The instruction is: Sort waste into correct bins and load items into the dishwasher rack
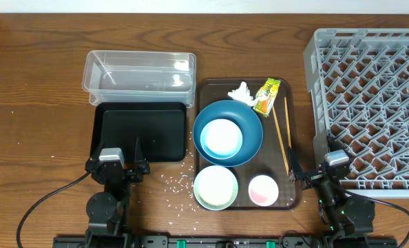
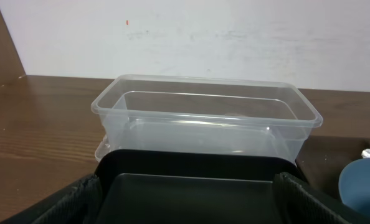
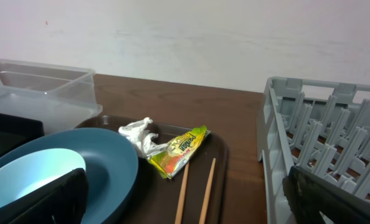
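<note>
On the brown serving tray point(image 1: 208, 89) lie a crumpled white tissue point(image 1: 240, 92), a green-and-yellow wrapper point(image 1: 266, 96) and wooden chopsticks point(image 1: 281, 131). A large blue bowl point(image 1: 249, 134) holds a small white-and-light-blue bowl point(image 1: 222, 137). A pale green bowl point(image 1: 215, 187) and a pink cup point(image 1: 263, 189) stand at the tray's front. Rice grains point(image 1: 177, 184) lie on the table. The clear tub point(image 1: 139, 72) sits behind the black tray point(image 1: 141, 131). The grey rack point(image 1: 370, 103) is at the right. My left gripper point(image 1: 123, 165) is open at the black tray's front edge. My right gripper point(image 1: 318, 169) is open between the tray and the rack.
In the right wrist view the tissue point(image 3: 138, 134), wrapper point(image 3: 179, 149) and chopsticks point(image 3: 194, 190) lie ahead, with the rack wall point(image 3: 272, 155) close at the right. In the left wrist view the clear tub point(image 2: 203, 121) stands behind the black tray point(image 2: 191, 193).
</note>
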Tool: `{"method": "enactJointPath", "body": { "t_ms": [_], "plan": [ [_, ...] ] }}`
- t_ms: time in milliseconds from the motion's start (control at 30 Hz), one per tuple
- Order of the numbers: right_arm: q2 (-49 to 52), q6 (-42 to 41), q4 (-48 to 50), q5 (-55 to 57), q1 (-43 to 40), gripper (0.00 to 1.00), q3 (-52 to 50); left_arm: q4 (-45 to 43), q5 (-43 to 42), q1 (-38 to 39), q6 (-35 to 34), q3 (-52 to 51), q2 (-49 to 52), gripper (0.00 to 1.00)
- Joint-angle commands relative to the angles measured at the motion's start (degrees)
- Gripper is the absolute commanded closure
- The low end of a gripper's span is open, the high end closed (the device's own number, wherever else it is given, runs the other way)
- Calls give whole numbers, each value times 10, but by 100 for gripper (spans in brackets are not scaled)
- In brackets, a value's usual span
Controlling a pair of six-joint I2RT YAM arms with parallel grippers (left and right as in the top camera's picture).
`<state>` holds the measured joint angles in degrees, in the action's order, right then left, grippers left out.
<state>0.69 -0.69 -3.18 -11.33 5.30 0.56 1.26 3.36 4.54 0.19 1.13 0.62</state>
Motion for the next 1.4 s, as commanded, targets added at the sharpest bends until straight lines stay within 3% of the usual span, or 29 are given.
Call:
{"method": "enactJointPath", "body": {
  "t_ms": [0, 1367],
  "plan": [
    [-4, -5, 0, -1, -4, 1, -2, 25, 9, -1, -1, -9, 0, 10],
    [-4, -5, 0, 4, -4, 1, -2, 25, 0, -1, -1, -9, 0, 10]
  ]
}}
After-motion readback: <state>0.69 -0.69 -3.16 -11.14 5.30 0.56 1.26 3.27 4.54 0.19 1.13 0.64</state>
